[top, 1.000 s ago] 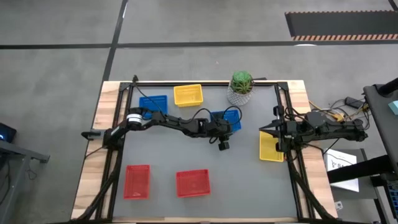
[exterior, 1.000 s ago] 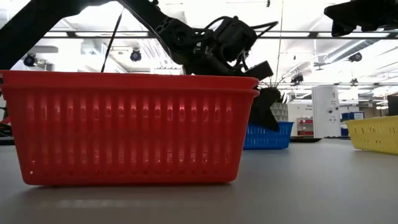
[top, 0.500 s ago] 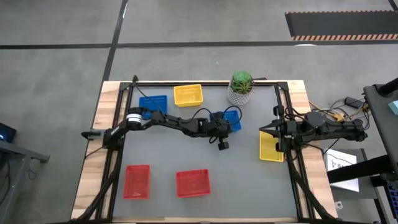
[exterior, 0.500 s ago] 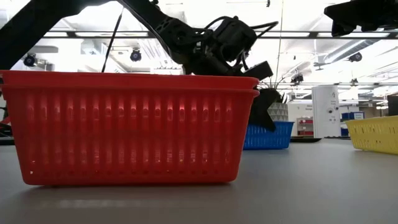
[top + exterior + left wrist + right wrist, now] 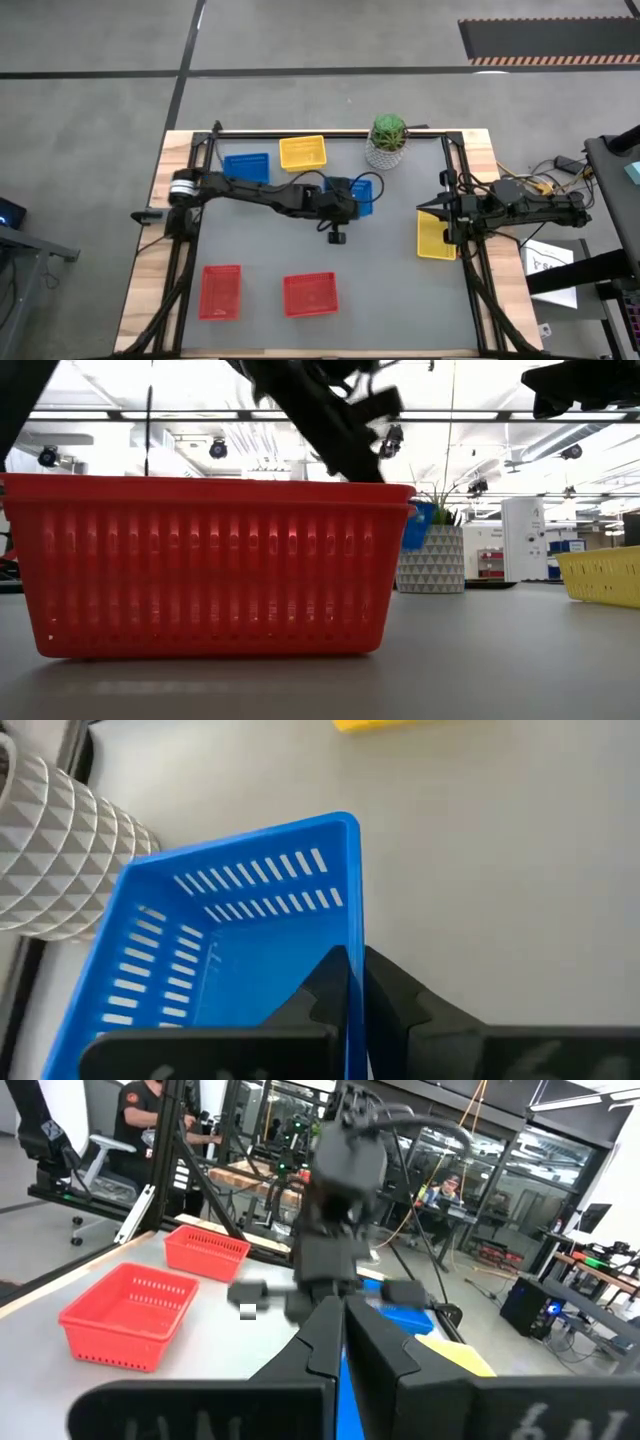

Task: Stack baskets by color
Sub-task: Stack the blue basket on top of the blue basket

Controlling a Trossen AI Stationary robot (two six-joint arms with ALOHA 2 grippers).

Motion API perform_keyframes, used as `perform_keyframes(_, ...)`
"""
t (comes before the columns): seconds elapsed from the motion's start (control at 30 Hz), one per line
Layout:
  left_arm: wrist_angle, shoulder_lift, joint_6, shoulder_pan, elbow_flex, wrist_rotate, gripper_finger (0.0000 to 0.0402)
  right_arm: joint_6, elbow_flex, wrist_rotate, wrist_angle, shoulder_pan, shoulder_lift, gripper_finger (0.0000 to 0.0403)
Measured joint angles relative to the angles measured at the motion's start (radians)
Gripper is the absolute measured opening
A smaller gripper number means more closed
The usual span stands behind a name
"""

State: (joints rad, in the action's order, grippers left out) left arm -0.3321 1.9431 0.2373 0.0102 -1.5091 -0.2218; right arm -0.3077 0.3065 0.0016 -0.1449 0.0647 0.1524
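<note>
A: The left gripper [image 5: 345, 200] is near the middle of the table. Its fingers [image 5: 335, 982] are clamped on one side wall of a blue basket [image 5: 225, 955]. In the low view this basket [image 5: 418, 525] is clear of the table surface, in front of the potted plant [image 5: 432, 545].

B: And the right gripper [image 5: 424, 209]?

A: It waits at the right side of the table, above a yellow basket [image 5: 434, 236], with its fingers together and nothing between them.

B: Where are the other baskets?

A: A second blue basket [image 5: 246, 167] lies at the far left, just beside another yellow basket [image 5: 302, 152]. Two red baskets [image 5: 221, 291] lie at the near edge, apart from each other. Whether some of them are already stacks, the top view does not show clearly.

B: How does the blue basket handle?

A: It seems light, thin plastic mesh, a little flexible. Held by one wall only, it probably hangs tilted and can swing. The plastic looks smooth, so it could slip. The rim near a corner is a good place to hold, because there the wall is stiffer.

B: The next step?

A: Probably to carry it to the other blue basket and nest it squarely inside.
</note>
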Motion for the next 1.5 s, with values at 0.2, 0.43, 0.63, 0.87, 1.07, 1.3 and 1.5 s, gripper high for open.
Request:
perform_keyframes(0.2,-0.024,-0.185,0.042,0.011,0.143,-0.008,0.0,0.0,0.0,-0.001,-0.001,0.0,0.002,0.0009)
perform_keyframes(0.43,-0.027,-0.49,0.061,0.003,0.417,-0.046,0.0,0.001,0.0,0.0,0.001,0.0,0.005,0.0009)
perform_keyframes(0.63,-0.03,-0.747,0.068,0.003,0.642,-0.217,0.0,0.005,0.0,0.0,0.001,0.0,0.005,0.0009)
perform_keyframes(0.87,-0.046,-0.994,0.06,-0.069,0.853,-0.337,0.0,0.01,0.0,0.0,0.003,0.0,0.005,0.0009)
perform_keyframes(1.07,-0.047,-1.089,0.076,-0.204,0.949,-0.337,0.0,0.012,0.0,0.0,0.003,0.0,0.005,0.0009)
perform_keyframes(1.3,-0.114,-1.1,0.241,-0.337,0.951,-0.213,0.0,0.012,0.0,0.0,0.003,0.0,0.005,0.0009)
perform_keyframes(1.5,-0.153,-1.104,0.302,-0.457,0.953,0.026,0.0,0.012,0.0,0.0,0.002,0.0,0.005,0.0009)
